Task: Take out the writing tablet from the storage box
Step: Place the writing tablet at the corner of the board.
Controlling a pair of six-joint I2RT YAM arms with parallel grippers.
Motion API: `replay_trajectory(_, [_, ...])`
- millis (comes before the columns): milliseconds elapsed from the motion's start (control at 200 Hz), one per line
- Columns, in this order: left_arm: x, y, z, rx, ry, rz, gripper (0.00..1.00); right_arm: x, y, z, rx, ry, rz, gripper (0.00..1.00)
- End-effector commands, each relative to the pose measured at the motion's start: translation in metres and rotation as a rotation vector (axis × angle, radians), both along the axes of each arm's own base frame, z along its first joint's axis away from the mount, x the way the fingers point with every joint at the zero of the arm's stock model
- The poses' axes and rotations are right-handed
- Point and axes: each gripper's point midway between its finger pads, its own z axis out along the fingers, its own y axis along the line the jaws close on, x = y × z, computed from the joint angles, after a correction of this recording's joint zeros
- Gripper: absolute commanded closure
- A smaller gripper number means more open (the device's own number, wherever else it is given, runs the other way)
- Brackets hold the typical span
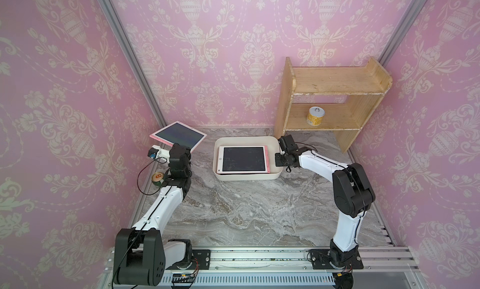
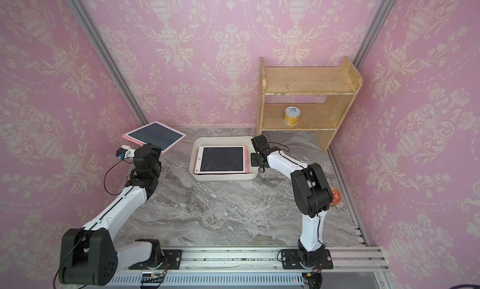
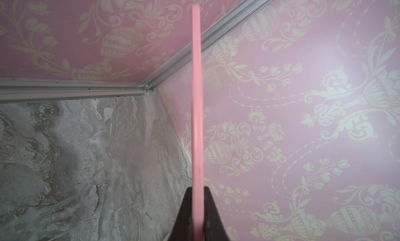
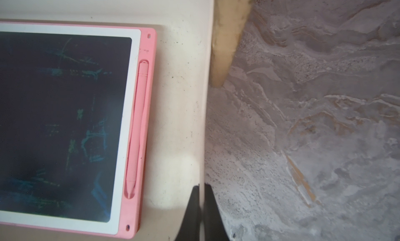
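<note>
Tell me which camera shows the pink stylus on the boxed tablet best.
The right wrist view: the pink stylus lies close-up in its slot along the edge of the writing tablet. Both top views show a thin pink sliver; the left wrist view misses it.

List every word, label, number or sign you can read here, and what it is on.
No text can be read anywhere.
Yellow can on the wooden shelf: label print too blurred.
Round tin near the right arm: lid pattern too small.
Tablet in the box: faint scribbles, no letters; tiny marks by its pen unreadable.
</note>
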Motion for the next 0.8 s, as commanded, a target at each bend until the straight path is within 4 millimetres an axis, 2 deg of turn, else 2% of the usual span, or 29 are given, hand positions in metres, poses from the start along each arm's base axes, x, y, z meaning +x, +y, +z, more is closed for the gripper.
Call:
replay_trajectory(0, [0.002, 0.014, 0.010, -0.010, -0.078, 0.084, 1.00, -0.006, -0.017, 0.012, -0.022, -0.009, -0.024, 1.00])
replay_trajectory(440, [0.035, 0.014, -0.028, -0.055, -0.082, 0.092, 1.00, -0.001, -0.017, 0.013, -0.001, -0.006, -0.033, 1.00])
replay_trajectory(796, [0.044, 0.015, -0.049, -0.036, -0.037, 0.107, 1.00, 0.001, -0.019, 0.014, 0.001, -0.006, -0.040, 1.00])
